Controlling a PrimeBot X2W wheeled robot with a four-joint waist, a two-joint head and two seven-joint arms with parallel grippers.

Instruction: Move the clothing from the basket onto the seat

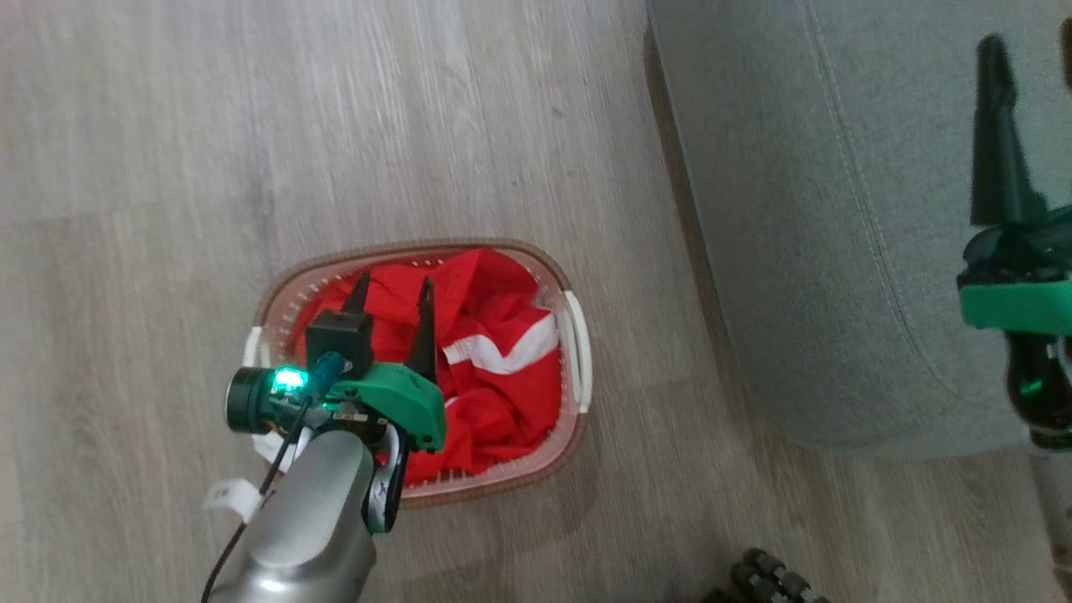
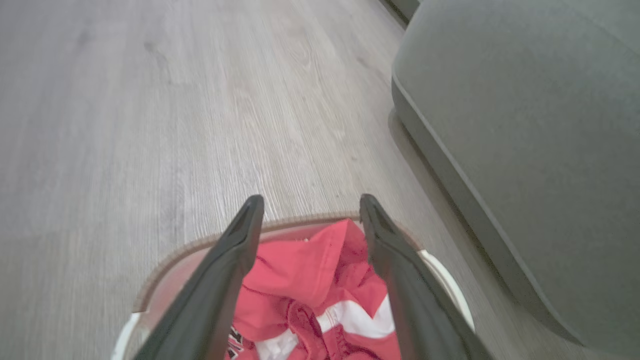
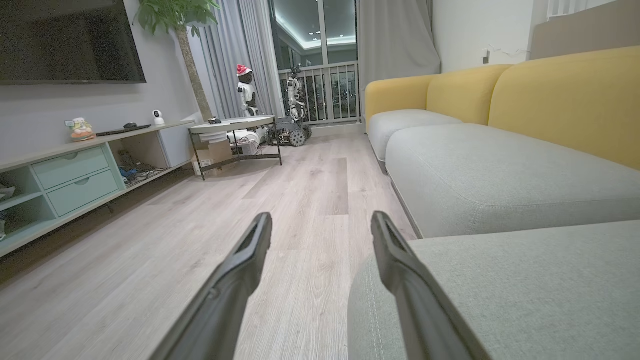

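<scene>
Two long dark fingers of the left gripper [image 1: 394,281] stand spread wide with nothing between them, left of centre at about mid-height in the head view. They point over the left half of the red clothing [image 1: 494,335]. In the left wrist view the fingers straddle the crumpled cloth along the bottom edge. Whether the tips brush the fabric cannot be told.

The clothing fills the white perforated basket [image 1: 579,352] and is heaped up to its brown rim, with a white band [image 1: 502,350] showing on the right of the pile. It looks thin, light and limp, probably a little slick. It should bunch and trail rather than lift as one piece. A raised fold near the middle of the heap seems the best place to pinch, deep enough to gather several layers. A shallow nip on a single smooth layer may slip out, and a loose end could snag on the rim and tug the light basket along.

The basket sits on the pale wood floor [image 1: 251,126], just beside the grey-green seat [image 1: 796,209], which takes up the upper right of the head view. The right gripper [image 3: 322,216] is likewise spread and empty, poised above the edge of that seat.
</scene>
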